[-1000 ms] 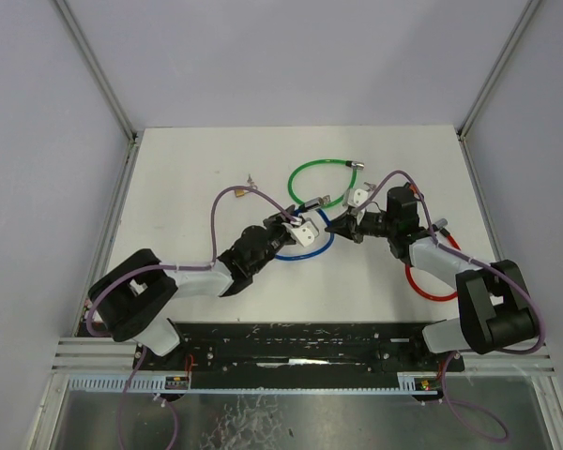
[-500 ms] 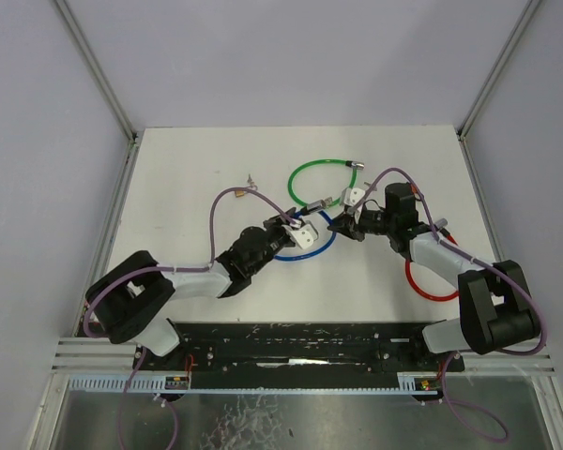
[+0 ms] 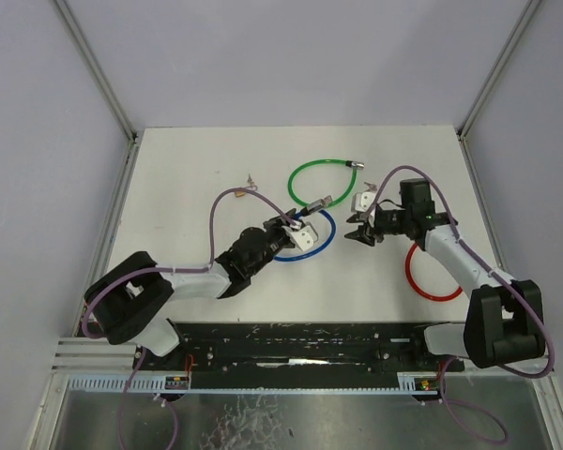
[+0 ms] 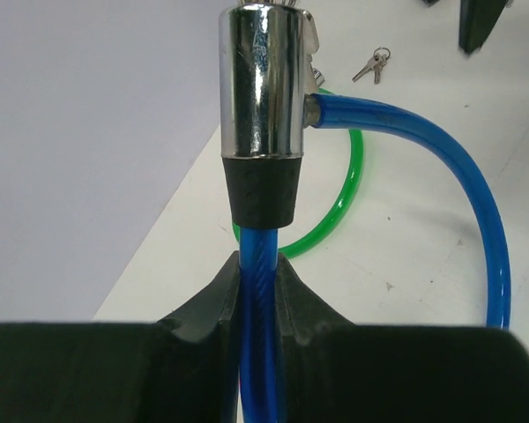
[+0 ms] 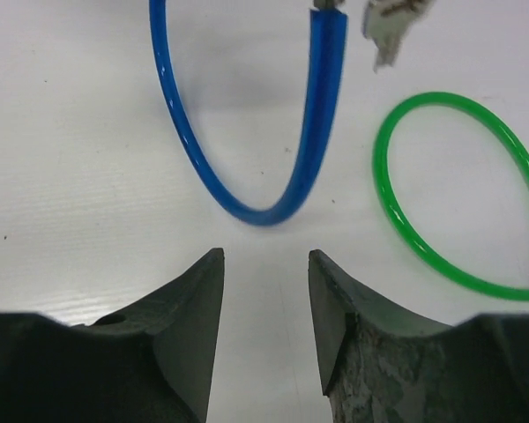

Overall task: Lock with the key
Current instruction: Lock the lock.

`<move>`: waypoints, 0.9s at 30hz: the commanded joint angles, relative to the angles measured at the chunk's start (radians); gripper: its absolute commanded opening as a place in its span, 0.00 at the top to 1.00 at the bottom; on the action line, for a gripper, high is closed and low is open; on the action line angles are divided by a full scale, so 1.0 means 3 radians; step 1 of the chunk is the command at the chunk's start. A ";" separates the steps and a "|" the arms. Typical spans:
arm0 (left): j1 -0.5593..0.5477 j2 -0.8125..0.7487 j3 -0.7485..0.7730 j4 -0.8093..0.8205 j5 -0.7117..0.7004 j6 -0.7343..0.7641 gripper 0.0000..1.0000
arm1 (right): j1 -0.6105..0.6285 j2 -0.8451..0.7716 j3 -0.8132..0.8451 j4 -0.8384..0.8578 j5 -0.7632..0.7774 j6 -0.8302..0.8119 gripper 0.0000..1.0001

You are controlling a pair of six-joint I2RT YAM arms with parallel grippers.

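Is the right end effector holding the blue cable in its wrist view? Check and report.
No, the right end effector is open with only bare table in its gap, and the blue cable lies ahead, untouched.

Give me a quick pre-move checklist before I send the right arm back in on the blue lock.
1. Left gripper clamped on the blue cable: ok.
2. Chrome lock body upright just above the left fingers: ok.
3. Cable end entering the side of the lock body: ok; whether it is locked: cannot tell.
4. Right gripper open and empty: ok.
5. Key in the right gripper: not ok; a bunch of keys lies on the table.
6. Key already in the lock body: cannot tell; its top is cut off.
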 commanded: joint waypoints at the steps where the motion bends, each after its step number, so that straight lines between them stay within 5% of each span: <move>1: -0.0035 -0.0046 -0.0063 -0.0127 0.0005 0.0007 1.00 | -0.0378 -0.0171 0.0424 -0.1012 -0.0439 -0.0700 0.49; 7: -0.0058 -0.0062 -0.0059 -0.0140 0.0015 0.0024 1.00 | -0.0469 -0.0215 0.0822 -0.1461 -0.1182 -0.0567 0.34; 13: -0.0088 -0.0081 -0.0060 -0.0177 0.0012 0.0055 1.00 | -0.0469 0.0010 0.1184 -0.0722 -0.1277 0.1425 0.38; 17: -0.0096 -0.0074 -0.0045 -0.0183 0.0021 0.0056 1.00 | -0.0448 0.0121 0.1339 -0.0476 -0.1063 0.2227 0.40; 27: -0.0145 -0.0083 -0.0019 -0.0213 0.0014 0.0071 1.00 | -0.0071 0.0438 0.1674 -0.0909 -0.0501 0.2181 0.55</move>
